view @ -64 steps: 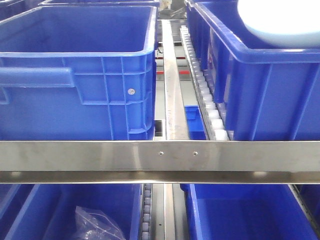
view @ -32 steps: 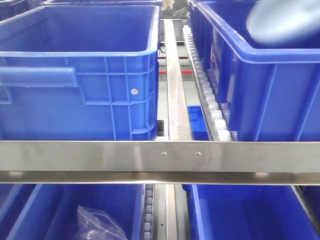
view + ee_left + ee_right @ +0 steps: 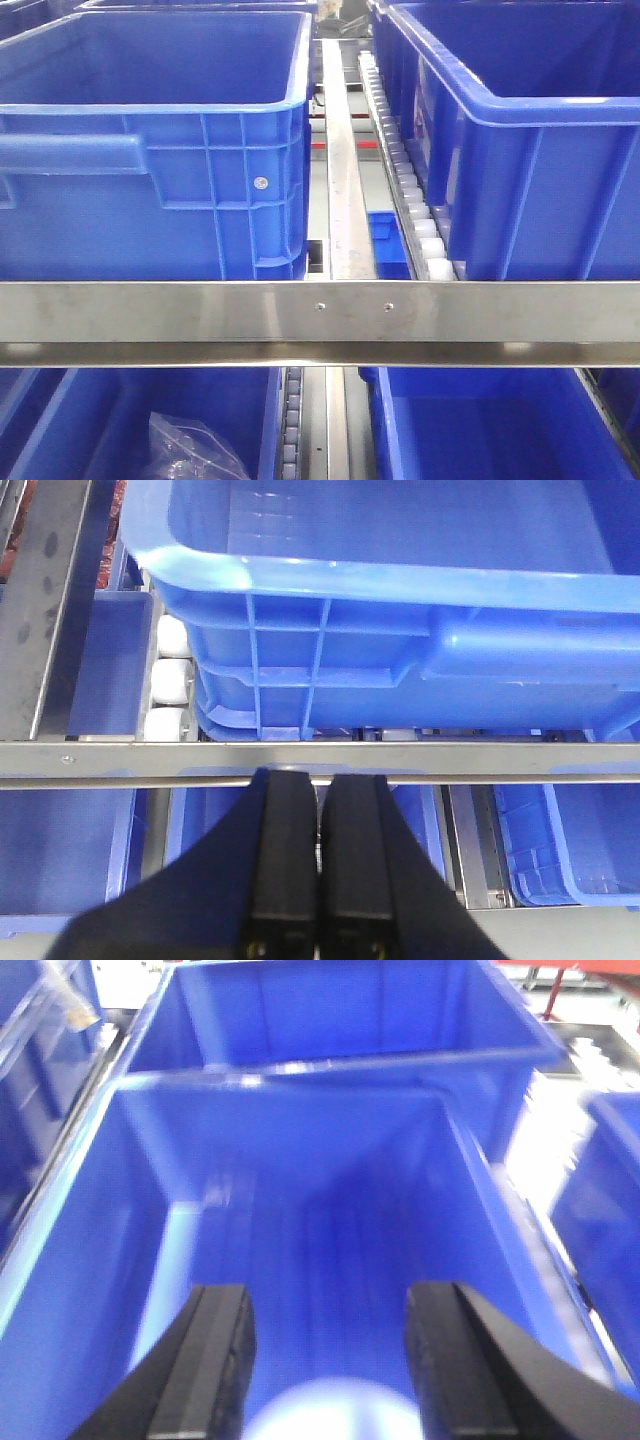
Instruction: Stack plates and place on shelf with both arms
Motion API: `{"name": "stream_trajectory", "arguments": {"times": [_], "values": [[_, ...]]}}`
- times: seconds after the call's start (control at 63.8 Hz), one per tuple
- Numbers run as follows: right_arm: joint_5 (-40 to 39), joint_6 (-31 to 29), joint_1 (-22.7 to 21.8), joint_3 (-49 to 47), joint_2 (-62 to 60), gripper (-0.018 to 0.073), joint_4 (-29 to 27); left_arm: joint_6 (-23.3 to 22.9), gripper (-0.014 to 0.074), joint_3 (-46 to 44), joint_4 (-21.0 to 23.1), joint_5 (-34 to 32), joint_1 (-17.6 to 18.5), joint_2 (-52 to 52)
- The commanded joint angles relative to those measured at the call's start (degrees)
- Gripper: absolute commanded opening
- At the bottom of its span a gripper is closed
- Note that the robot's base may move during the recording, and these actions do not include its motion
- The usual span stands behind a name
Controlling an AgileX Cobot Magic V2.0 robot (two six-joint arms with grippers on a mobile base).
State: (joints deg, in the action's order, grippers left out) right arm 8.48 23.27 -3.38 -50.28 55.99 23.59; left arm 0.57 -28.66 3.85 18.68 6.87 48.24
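One pale blue-white plate (image 3: 330, 1412) shows as a blurred round patch at the bottom of the right wrist view, low inside a deep blue bin (image 3: 130, 1220). My right gripper (image 3: 330, 1295) is open above it, its fingers wide apart on either side and not touching it. I cannot tell whether it is one plate or two stacked. My left gripper (image 3: 320, 780) is shut and empty, its tips at the steel shelf rail (image 3: 120, 760) in front of another blue bin (image 3: 400, 630). No plate or gripper shows in the front view.
The front view shows two large blue bins (image 3: 150, 150) (image 3: 530, 180) on the upper shelf, a roller track (image 3: 410, 190) between them and a steel front rail (image 3: 320, 320). More blue bins sit below, one holding a plastic bag (image 3: 190, 450).
The pale plate seen above the right bin's rim at the top right of the front view swung, blurred, and has dropped out of that view.
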Motion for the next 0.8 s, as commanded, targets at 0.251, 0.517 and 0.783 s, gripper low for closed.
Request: {"name": "stream_trajectory", "arguments": {"times": [0.251, 0.517, 0.783], "values": [[-6.62, -0.21, -0.22, 26.59, -33.54, 0.0038, 0.84, -0.57, 0.0087, -1.5, 0.31, -4.12, -0.18, -0.29], [-7.12, 1.05, -0.22, 35.51, -44.52, 0.0028, -1.08, -0.57, 0.0086, -1.5, 0.31, -4.12, -0.18, -0.29], [-2.18, 1.05, 1.32, 37.01, -44.75, 0.0028, -1.1, -0.57, 0.0086, -1.5, 0.31, -4.12, -0.18, -0.29]]}}
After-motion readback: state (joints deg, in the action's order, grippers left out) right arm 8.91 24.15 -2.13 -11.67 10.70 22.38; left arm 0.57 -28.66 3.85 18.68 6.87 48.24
